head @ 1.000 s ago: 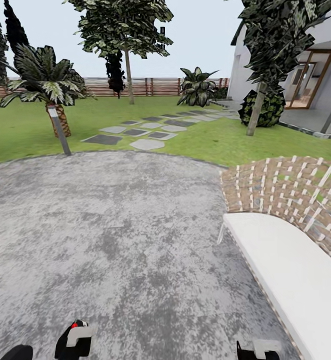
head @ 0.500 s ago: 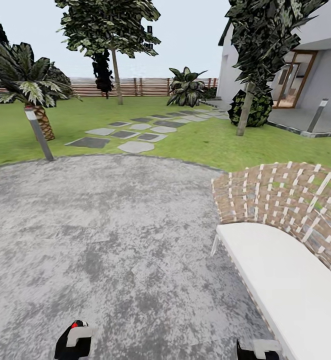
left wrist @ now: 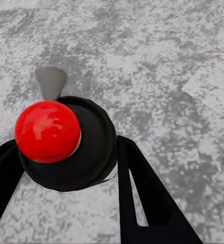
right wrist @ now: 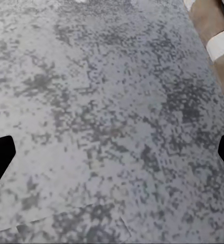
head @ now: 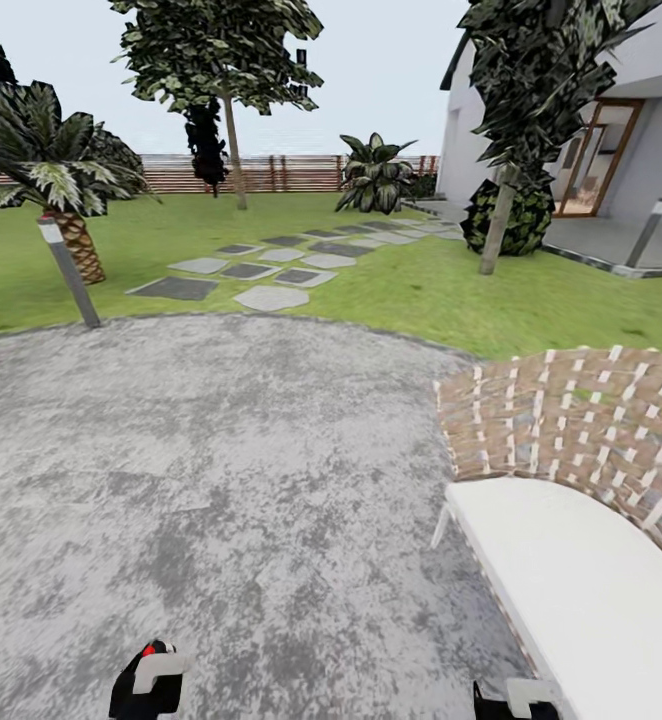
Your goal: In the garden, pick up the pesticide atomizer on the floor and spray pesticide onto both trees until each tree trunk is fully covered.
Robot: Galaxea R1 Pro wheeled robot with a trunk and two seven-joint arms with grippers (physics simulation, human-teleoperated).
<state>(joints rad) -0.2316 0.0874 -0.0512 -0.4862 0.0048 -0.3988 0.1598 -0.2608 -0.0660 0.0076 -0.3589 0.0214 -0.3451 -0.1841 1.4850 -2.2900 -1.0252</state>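
The pesticide atomizer (left wrist: 94, 152), a dark bottle with a round red top (left wrist: 47, 131), sits between the black fingers (left wrist: 142, 198) of my left gripper (left wrist: 66, 152), which is shut on it. In the head view that gripper (head: 149, 685) is at the bottom edge, with the red top (head: 150, 650) peeking out. My right gripper (head: 516, 700) is low at the bottom right; in its wrist view it is open (right wrist: 112, 152) over grey concrete floor (right wrist: 112, 101). One tree trunk (head: 235, 160) rises far across the lawn, the other (head: 496, 228) stands at the right near the house.
A woven bench (head: 571, 420) with a white cushion (head: 581, 590) is close on my right. A grey bollard light (head: 69, 272) and a short palm (head: 76, 245) stand at the left. Stepping stones (head: 271, 265) cross the lawn toward the slat fence (head: 271, 173).
The whole head view has shifted: the camera turned right, then edged so the bench sits lower in frame. Both grippers keep their places, and the left stays shut on the atomizer.
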